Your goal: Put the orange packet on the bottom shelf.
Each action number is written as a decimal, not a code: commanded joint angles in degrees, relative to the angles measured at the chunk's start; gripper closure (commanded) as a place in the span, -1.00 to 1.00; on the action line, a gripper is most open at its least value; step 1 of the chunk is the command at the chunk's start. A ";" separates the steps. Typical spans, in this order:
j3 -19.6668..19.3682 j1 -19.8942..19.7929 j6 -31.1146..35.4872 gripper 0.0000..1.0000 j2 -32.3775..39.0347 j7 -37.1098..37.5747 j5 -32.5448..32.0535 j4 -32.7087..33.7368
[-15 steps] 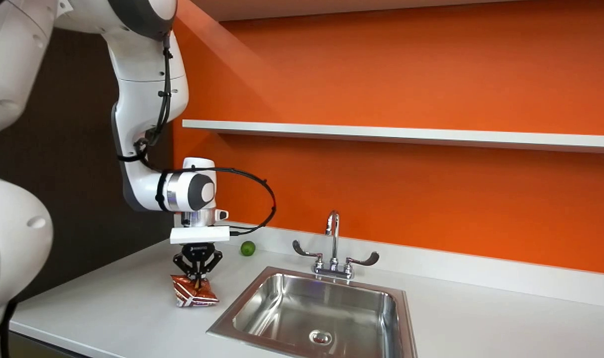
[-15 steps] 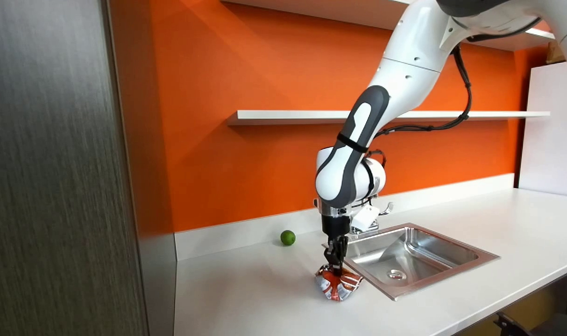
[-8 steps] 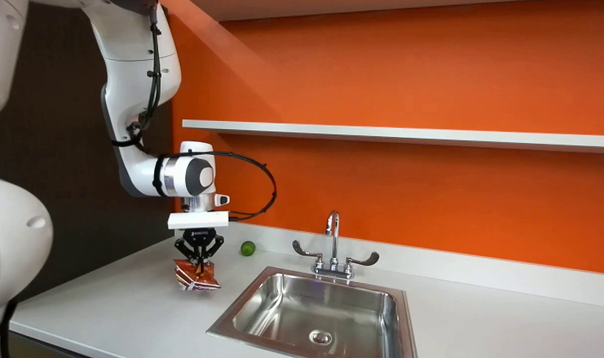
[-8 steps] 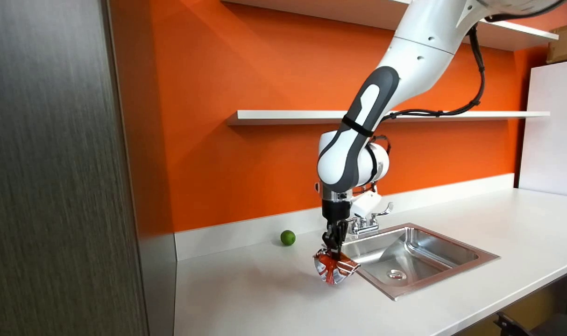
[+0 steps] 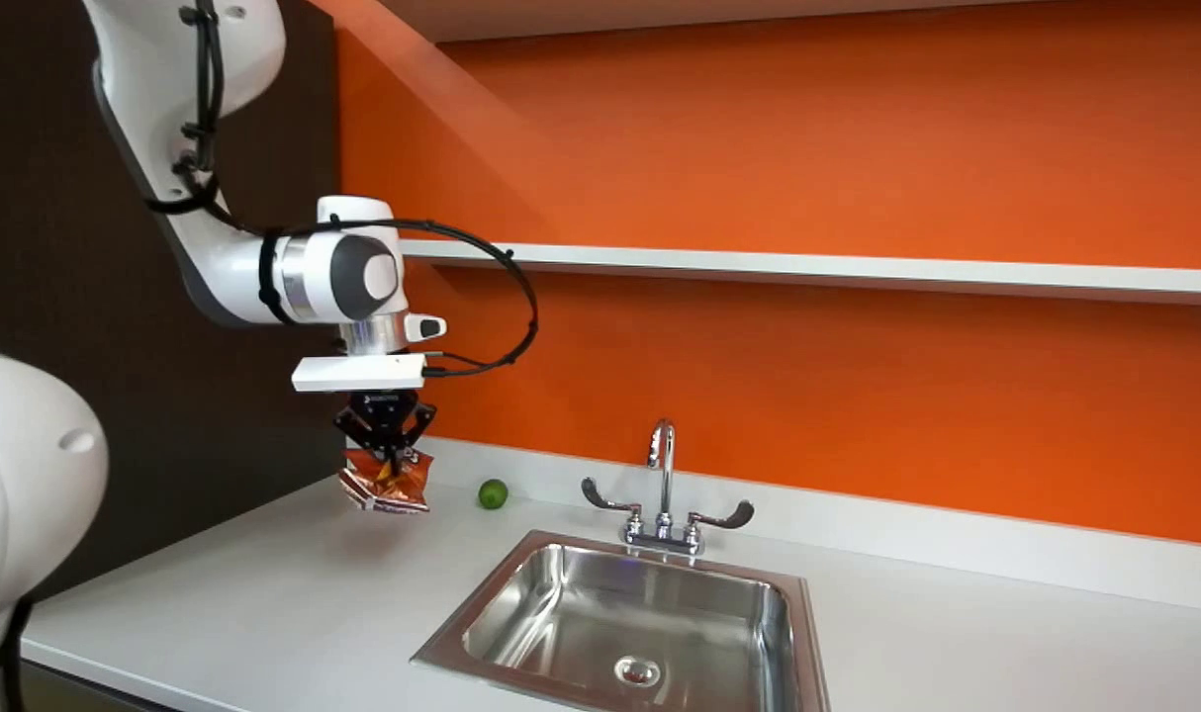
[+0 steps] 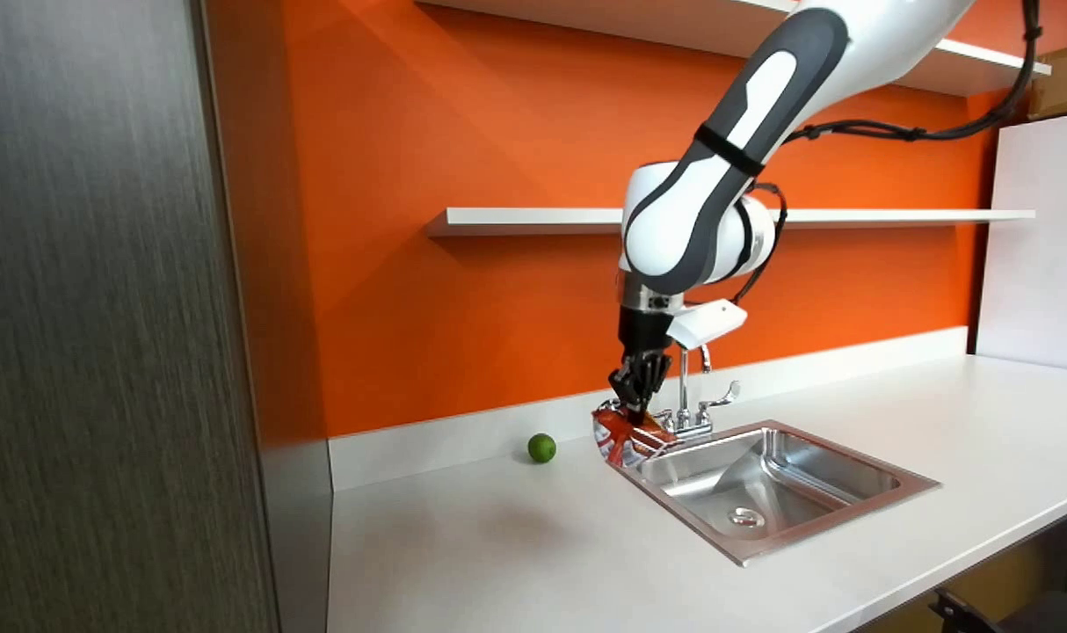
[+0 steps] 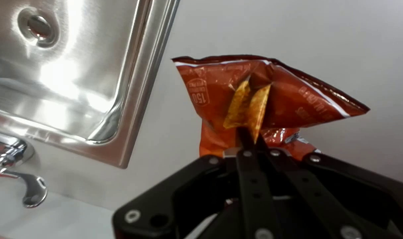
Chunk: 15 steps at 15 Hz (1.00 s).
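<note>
The orange packet (image 5: 388, 487) is a crinkled orange-red bag with white stripes. My gripper (image 5: 394, 463) is shut on it, pinching its middle, and holds it in the air above the countertop. In an exterior view the packet (image 6: 617, 440) hangs from the gripper (image 6: 636, 415) in front of the sink's corner. In the wrist view the packet (image 7: 211, 88) bulges out on both sides of the closed fingertips (image 7: 251, 132). The bottom shelf (image 5: 858, 267) is the long white board on the orange wall, above the packet's height. It also shows in an exterior view (image 6: 533, 220), partly behind the arm.
A steel sink (image 5: 486, 595) with a tall faucet (image 5: 666, 494) is set in the white countertop (image 5: 264, 593). A green ball (image 5: 493, 493) lies near the backsplash. A dark cabinet side (image 6: 103, 352) stands at the counter's end. A higher shelf (image 6: 604, 31) hangs above.
The gripper has risen with the packet. The packet rested on or near the countertop one second ago and now hangs well above it. The ball has not moved.
</note>
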 commanded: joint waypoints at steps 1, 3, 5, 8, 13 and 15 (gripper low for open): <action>1.48 1.13 -2.02 1.00 -13.49 5.83 0.02 -4.16; 2.47 1.68 -2.64 1.00 -18.55 7.84 -0.36 -3.39; 3.93 1.65 -2.76 1.00 -22.49 10.02 -1.09 -1.67; 6.07 0.66 -2.26 1.00 -26.33 12.88 -1.83 1.87; 8.57 -3.43 -0.39 1.00 -25.96 18.00 -4.48 10.32; 9.51 -5.92 0.37 1.00 -24.45 20.05 -6.24 13.88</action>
